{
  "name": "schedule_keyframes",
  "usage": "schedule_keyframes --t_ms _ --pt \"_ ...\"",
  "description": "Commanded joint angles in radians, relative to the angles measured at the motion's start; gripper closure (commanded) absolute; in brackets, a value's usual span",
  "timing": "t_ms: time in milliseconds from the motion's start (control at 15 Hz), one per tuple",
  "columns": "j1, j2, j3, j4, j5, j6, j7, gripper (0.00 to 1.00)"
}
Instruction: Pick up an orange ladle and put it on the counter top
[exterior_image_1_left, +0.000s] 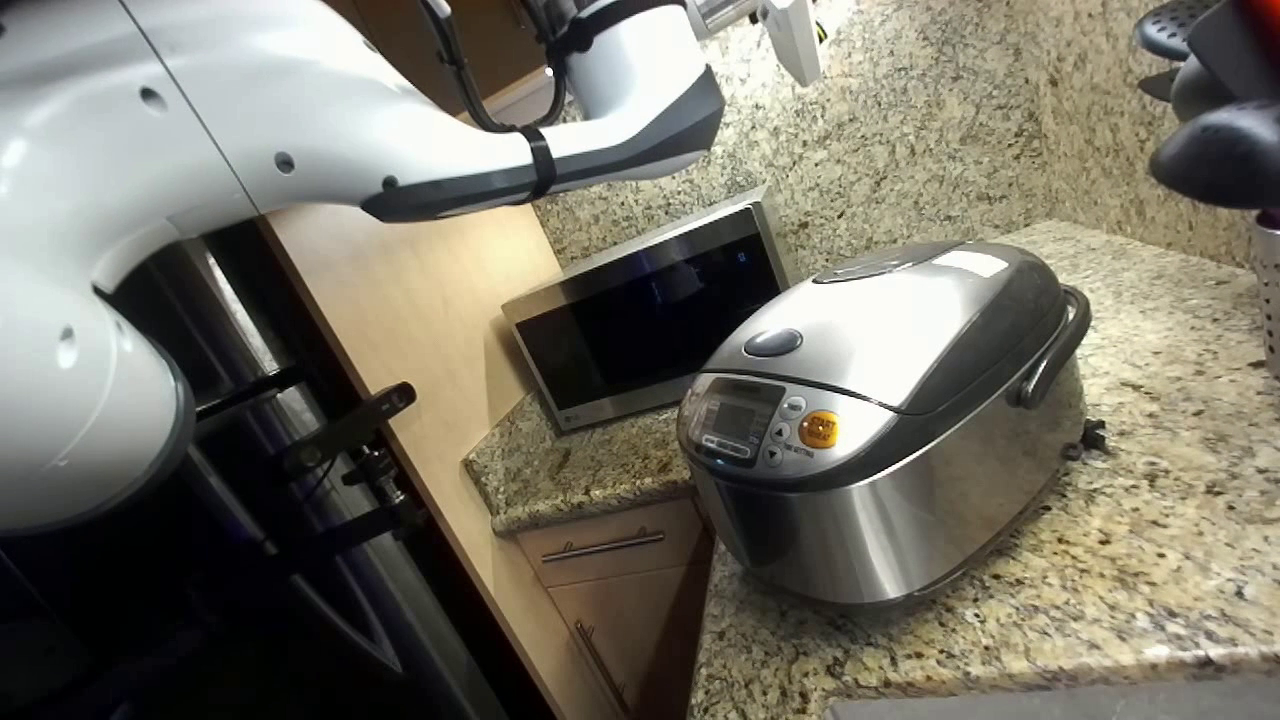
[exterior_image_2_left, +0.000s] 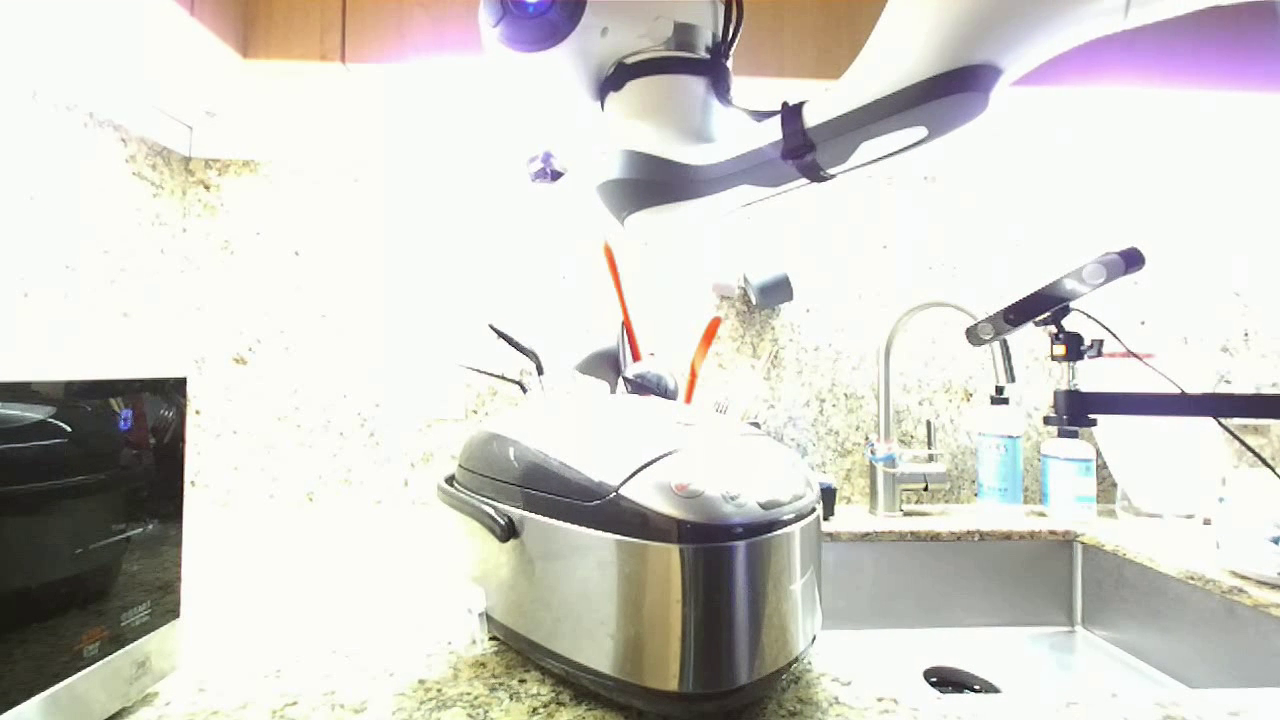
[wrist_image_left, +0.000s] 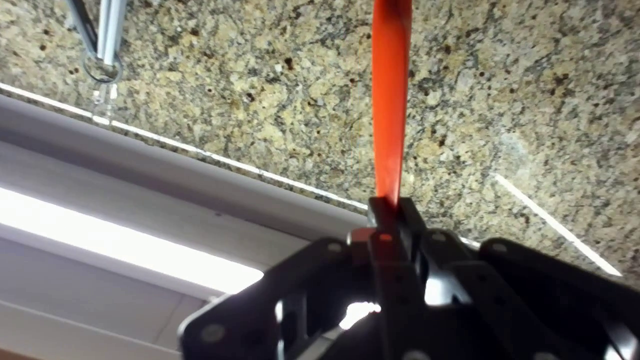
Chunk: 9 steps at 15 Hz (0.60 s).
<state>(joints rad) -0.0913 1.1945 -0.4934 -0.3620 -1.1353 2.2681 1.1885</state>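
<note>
Granite wall (wrist_image_left: 240, 110): speckled tan, beige and black, filling much of the wrist view and rising behind the rice cooker (exterior_image_1_left: 890, 420) in an exterior view.
Gripper (wrist_image_left: 392, 206): pinching the narrow end of the orange ladle, its fingers (wrist_image_left: 409, 214) pressed against it from either side.
Orange ladle (wrist_image_left: 391, 100): in the gripper's grasp; its long axis follows the fingers, running almost straight up the wrist view, widening away from the tips until the upper edge cuts it off.
Orange handles (exterior_image_2_left: 622, 300): two, standing up behind the rice cooker in an exterior view, the slim one straight, its top leaning to picture left, the shorter one curved, its top leaning to picture right; which of them is pinched cannot be told.
Arm (exterior_image_1_left: 620, 150): higher than the rice cooker in both exterior views.
Counter top (exterior_image_1_left: 1170, 540): under the rice cooker, same speckled granite.
Black utensils (exterior_image_1_left: 1225, 155): to picture right of the rice cooker, above a perforated holder (exterior_image_1_left: 1270, 300).
Microwave (exterior_image_1_left: 650, 310): beyond the rice cooker, partly covered by it.
Sink (exterior_image_2_left: 950, 585): just beside the rice cooker.
Faucet (exterior_image_2_left: 888, 400): near the rice cooker, at the sink's rear edge.
</note>
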Motion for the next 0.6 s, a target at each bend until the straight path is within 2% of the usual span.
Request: schedule_keyframes --t_ms 0,133,267,533 --pt "-0.044 -0.022 0.105 0.000 0.074 0.152 -0.172 0.98" --pt "-0.070 -0.021 0.167 0.001 0.159 0.221 -0.303 0.98" --pt "-0.086 -0.019 0.192 0.002 0.238 0.244 -0.411 0.98" --pt "-0.099 -0.018 0.178 0.004 0.370 0.254 -0.556 0.98"
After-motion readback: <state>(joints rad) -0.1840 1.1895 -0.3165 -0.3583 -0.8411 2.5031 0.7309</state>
